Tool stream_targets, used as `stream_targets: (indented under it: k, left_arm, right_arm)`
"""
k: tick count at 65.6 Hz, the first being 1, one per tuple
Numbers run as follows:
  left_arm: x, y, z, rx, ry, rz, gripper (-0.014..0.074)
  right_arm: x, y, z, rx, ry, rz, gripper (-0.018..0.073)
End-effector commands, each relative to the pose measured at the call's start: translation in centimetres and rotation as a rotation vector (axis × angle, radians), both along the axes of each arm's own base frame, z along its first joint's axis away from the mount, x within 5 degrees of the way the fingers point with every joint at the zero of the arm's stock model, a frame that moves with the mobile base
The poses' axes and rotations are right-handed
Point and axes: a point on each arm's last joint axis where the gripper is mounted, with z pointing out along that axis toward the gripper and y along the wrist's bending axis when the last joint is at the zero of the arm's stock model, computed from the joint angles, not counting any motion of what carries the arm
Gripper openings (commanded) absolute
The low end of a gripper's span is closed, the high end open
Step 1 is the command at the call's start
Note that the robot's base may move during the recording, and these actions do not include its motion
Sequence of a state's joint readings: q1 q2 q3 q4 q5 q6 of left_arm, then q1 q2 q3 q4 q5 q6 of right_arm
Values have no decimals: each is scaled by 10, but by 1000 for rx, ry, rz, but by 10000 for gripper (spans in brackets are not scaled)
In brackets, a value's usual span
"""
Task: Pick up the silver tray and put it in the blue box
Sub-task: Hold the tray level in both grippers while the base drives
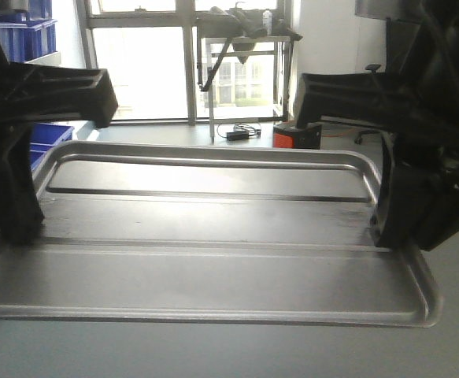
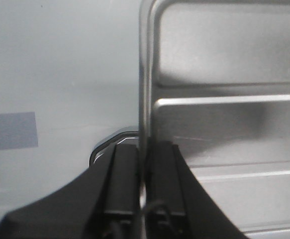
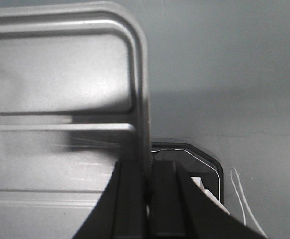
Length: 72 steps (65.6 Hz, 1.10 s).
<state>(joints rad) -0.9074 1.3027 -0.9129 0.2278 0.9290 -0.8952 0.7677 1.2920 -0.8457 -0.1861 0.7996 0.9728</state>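
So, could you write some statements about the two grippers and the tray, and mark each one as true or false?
1. The left gripper is shut on the rim of the silver tray. True.
2. The right gripper hangs open, away from the tray. False: it is shut on the tray's opposite rim.
3. A cup stands in the tray. False: nothing lies in it.
4. Part of the blue box shows beyond the tray's left side in the front view. True.

Black left claw (image 2: pixel 144 152), black right claw (image 3: pixel 148 172), silver tray (image 1: pixel 213 279), blue box (image 1: pixel 53 137)
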Motion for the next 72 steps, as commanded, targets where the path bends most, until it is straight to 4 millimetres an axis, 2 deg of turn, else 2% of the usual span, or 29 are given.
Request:
stream_targets:
  k: [1,72]
  left_arm:
    - [-1,2,13,-20,-47,-13,-6]
    - [-1,2,13,-20,-47,-13,-6]
  right_arm:
    - [2,-2,15,17,-76,15,57]
    - [2,-2,15,17,-76,15,57]
